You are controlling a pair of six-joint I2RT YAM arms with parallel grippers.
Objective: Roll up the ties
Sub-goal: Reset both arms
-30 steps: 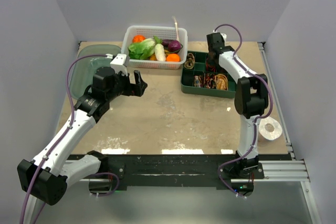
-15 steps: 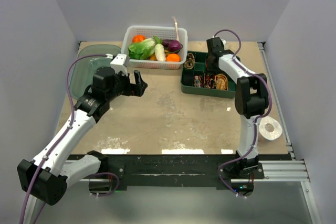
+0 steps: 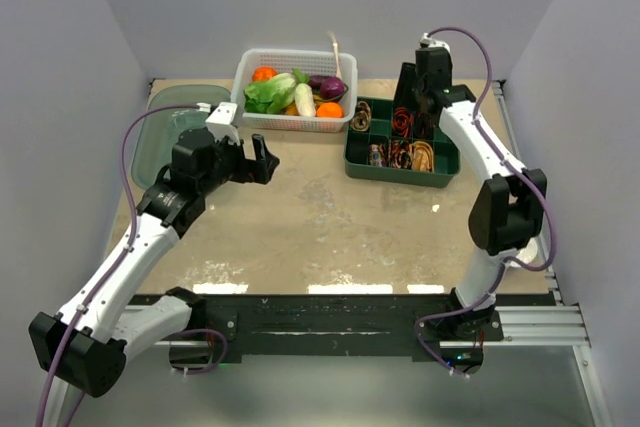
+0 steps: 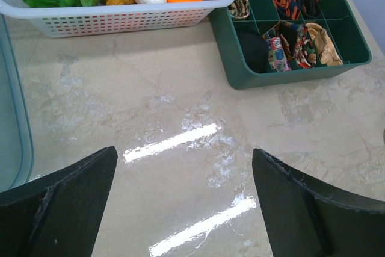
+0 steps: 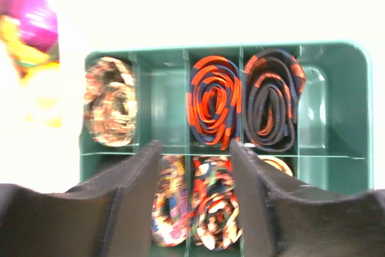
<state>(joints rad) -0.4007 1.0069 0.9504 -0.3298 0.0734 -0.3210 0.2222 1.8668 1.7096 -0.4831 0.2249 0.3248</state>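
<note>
Top view, surface: a beige marbled surface [image 3: 330, 217] is seen, with both arm bases at its near edge.
Top view, tray: a dark green plastic compartment tray [image 3: 352, 159] is set at the far right, just right of a white slotted plastic basket [image 3: 250, 65] filled with vegetables.
Top view, lid: a translucent green plastic lid [image 3: 160, 147] is laid at the far left.
Top view, ties: an orange-red and black striped coiled tie [image 3: 402, 119] is lodged in the tray's far row, and a tan patterned coiled tie [image 3: 360, 117] in its far left compartment.
Top view, right claw [image 3: 410, 97]: it is held above the tray's far row; whether it is released cannot be told here.
Top view, left claw [image 3: 262, 159]: it is held over bare surface, left of the tray and near the basket.
Left wrist view, left claw [image 4: 183, 203]: it is released, its black fingers [image 4: 60, 209] spread wide with only surface between them.
Left wrist view, tray [image 4: 289, 77]: it is seen at the far right, with coiled ties in both rows.
Right wrist view, right claw [image 5: 195, 148]: it is released and nothing is gripped; it is poised over the divider between the rows.
Right wrist view, ties: the striped coil [image 5: 210, 100] is seated in the far row, with a black coiled tie with orange stripes [image 5: 271, 97] in the compartment just to its right and the tan coil [image 5: 111, 109] at the far left.
Right wrist view, near row: multicoloured patterned coiled ties [image 5: 198, 209] are partly hidden by the fingers, and the picture is blurred.
</note>
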